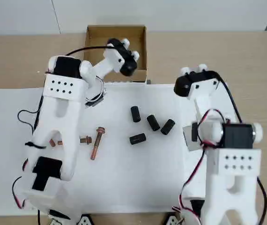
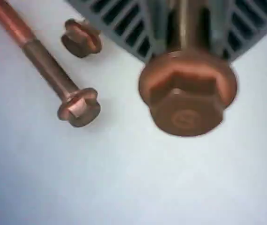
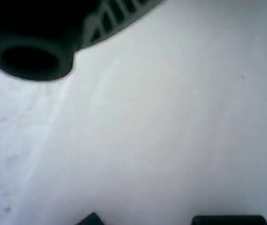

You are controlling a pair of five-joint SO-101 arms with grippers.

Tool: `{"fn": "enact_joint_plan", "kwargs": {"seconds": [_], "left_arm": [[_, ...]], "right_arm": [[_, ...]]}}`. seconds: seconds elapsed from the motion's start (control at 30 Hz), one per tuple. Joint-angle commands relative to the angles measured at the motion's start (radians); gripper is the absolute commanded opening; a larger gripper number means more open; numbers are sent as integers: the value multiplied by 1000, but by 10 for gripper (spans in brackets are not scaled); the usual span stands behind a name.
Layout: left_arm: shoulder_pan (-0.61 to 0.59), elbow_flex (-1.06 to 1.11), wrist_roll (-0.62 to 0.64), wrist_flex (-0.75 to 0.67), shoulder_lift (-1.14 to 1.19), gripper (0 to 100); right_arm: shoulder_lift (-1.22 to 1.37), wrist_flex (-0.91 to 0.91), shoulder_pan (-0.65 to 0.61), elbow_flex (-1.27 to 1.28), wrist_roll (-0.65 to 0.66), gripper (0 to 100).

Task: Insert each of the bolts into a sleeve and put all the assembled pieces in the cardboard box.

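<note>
On the left half of the white sheet (image 1: 133, 183), the left arm folds down over the bolts. Its left hand (image 2: 188, 33) is pinching a copper bolt (image 2: 187, 93) by the shank, with the flanged hex head sticking out free of the grip. Whether the head touches the sheet I cannot tell. Two more lie flat on the near side of that hand. One is a long bolt (image 1: 97, 143), slanted, with its head toward the far side and its tip toward the near side. The other, a bolt of like length partly hidden under the left arm, rests just left of the first one's shank, close but not touching it.

Near the middle of the sheet, right of the bolts, four black sleeves (image 1: 152, 123) lie on their sides in a loose cluster. Three form a shallow row, and one sits a little nearer and to the left.

Over by the right edge of the sheet the right arm bends down as well. The right hand (image 3: 54, 23) is pinching a black sleeve (image 3: 30, 58), open bore showing, over the sheet and well apart from the bolt in the other hand.

At the far edge of the sheet, on the bare wooden surface (image 1: 246, 56), sits the cardboard box (image 1: 90, 51), open side up, with a joint of the left arm hanging over its right half.
</note>
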Motion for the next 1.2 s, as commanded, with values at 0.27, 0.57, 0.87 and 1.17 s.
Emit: {"fn": "enact_joint_plan", "kwargs": {"seconds": [0.27, 0.57, 0.87, 1.17], "left_arm": [[57, -10, 503, 15, -180, 5], [117, 323, 672, -195, -384, 5], [195, 901, 829, -585, -819, 5], [192, 1290, 959, -845, -1177, 5]], "right_arm": [[-306, -283, -2, 255, -158, 3], [-544, -420, -93, 514, -267, 3], [-769, -513, -170, 703, -267, 3], [-1003, -591, -173, 901, -267, 3]]}}
